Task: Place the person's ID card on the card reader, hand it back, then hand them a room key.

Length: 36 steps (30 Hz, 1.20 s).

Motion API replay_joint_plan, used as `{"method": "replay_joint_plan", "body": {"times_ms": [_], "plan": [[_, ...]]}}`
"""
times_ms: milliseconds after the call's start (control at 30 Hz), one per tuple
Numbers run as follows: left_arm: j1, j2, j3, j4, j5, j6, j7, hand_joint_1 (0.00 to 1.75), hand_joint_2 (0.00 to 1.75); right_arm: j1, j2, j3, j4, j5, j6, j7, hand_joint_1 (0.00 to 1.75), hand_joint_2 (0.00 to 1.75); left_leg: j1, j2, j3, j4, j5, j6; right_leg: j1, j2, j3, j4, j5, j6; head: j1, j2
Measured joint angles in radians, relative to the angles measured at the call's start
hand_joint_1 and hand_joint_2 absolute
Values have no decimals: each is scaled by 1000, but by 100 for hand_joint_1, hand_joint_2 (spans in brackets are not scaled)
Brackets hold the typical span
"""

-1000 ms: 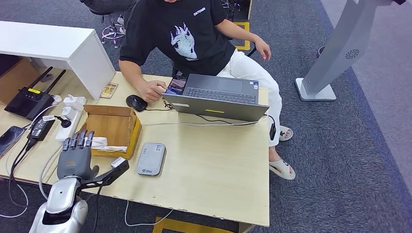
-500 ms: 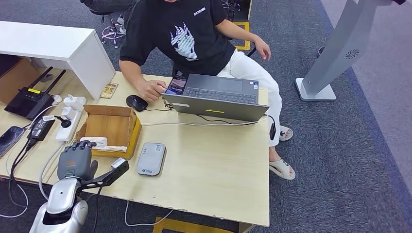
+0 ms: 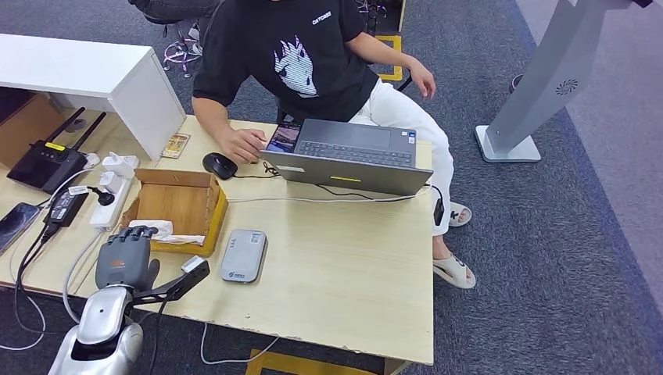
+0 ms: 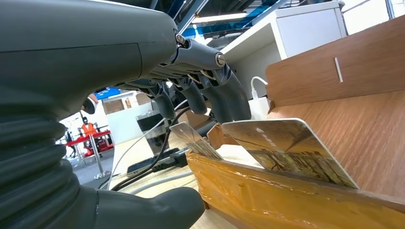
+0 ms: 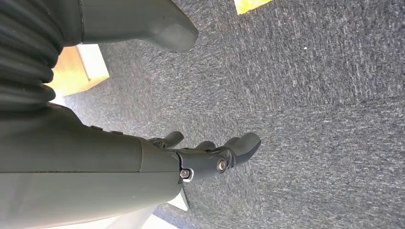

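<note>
My left hand [image 3: 123, 258] is at the near edge of the open wooden box [image 3: 181, 205]. Its fingers [image 4: 224, 98] bend down into the box while the thumb [image 4: 157, 210] stays outside the near wall, apart from them. Two cards stand against that wall: a larger one [image 4: 286, 148] and a smaller one [image 4: 196, 140] close to my fingertips, which they partly hide. The grey card reader [image 3: 243, 255] lies just right of the box. My right hand [image 5: 210, 160] hangs over the carpet, fingers loosely apart and holding nothing. The seated person's hand [image 3: 244, 144] rests by the laptop.
An open laptop [image 3: 348, 156], a mouse [image 3: 220, 165] and a phone [image 3: 283, 137] lie at the far side of the table. A small patterned card [image 3: 175, 145] is near the far left corner. A power strip [image 3: 109, 199], cables and a router [image 3: 47, 164] lie to the left.
My left hand's fingers, stretched out over the box a second ago, have bent down into it. The person leaned slightly; the hand at the laptop stayed put.
</note>
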Motion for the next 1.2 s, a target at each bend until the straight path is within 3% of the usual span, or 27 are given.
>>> {"method": "replay_joint_plan", "body": {"times_ms": [600,833,967,1100,1200], "plan": [[-13,41,-58,8,0,36,52,69,175,0,0,0,0,3,-1,-1,0,175,0,0,0,0,0,0,0,0,0,0,0,0,0,0],[-31,65,-97,17,0,53,71,105,175,0,0,1,0,16,-1,-5,0,175,0,0,0,0,0,0,0,0,0,0,0,0,0,0],[-44,71,-110,33,0,69,76,143,175,0,0,5,0,28,-1,-1,0,175,0,0,0,0,0,0,0,0,0,0,0,0,0,0],[-55,77,-123,56,0,86,76,147,175,0,0,13,0,42,-3,7,0,175,0,0,0,0,0,0,0,0,0,0,0,0,0,0],[-59,78,-124,65,0,89,76,170,175,0,0,15,0,42,-3,7,0,175,0,0,0,0,0,0,0,0,0,0,0,0,0,0]]}}
